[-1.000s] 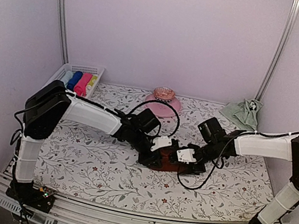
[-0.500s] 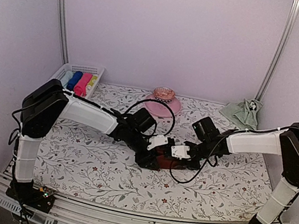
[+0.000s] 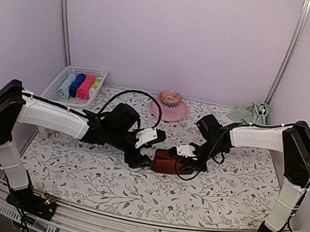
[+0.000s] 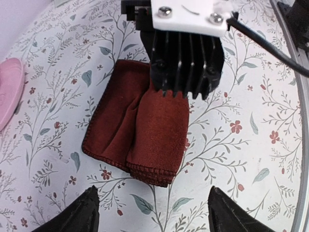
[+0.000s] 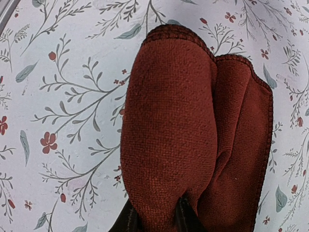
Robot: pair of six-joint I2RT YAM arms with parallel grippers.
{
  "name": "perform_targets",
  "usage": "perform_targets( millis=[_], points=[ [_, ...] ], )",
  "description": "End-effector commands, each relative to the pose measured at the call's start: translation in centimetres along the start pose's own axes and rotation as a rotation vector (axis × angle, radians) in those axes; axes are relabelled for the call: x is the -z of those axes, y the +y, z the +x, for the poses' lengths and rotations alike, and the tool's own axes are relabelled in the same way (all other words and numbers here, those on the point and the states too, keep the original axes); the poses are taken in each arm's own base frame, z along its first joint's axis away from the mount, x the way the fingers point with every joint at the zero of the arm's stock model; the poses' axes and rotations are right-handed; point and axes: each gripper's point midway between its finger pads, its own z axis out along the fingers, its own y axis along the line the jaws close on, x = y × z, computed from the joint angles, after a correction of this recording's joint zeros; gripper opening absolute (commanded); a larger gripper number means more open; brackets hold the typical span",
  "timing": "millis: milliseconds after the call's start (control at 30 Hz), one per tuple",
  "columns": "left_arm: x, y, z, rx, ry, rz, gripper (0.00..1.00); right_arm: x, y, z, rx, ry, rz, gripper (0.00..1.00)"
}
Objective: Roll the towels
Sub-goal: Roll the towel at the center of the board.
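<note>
Red-brown towel: I see it at centre frame in the top view, lying partly folded on the floral table cover. One long side is bunched into a thick fold.
Left claw: jaws wide apart. In its wrist view both fingertips sit at the bottom edge of the frame. The towel lies ahead of them, centred on the gap, and neither tip touches it.
Right claw: clamped on the red-brown towel. In its wrist view the two fingers stand close together at the bottom edge, with the end of the thick fold pinched between them. The rest of the towel runs toward the top of the frame.
Claw spacing: in the top view the two claws face each other across the towel.
Green towel: crumpled at upper right, well apart from both claws.
Other items: a white basket of rolled cloths at upper left; a pink plate at upper centre.
</note>
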Motion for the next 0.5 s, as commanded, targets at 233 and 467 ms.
perform_targets(
  millis=[233,467],
  points=[
    [-0.8,0.2,-1.6,0.033,-0.042,-0.034,0.81,0.2,5.8,2.4,-0.073,0.02,-0.345,0.24],
    [-1.9,-0.1,-3.2,0.114,-0.065,0.045,0.82,1.0,5.5,2.8,0.027,0.042,-0.454,0.24]
  ],
)
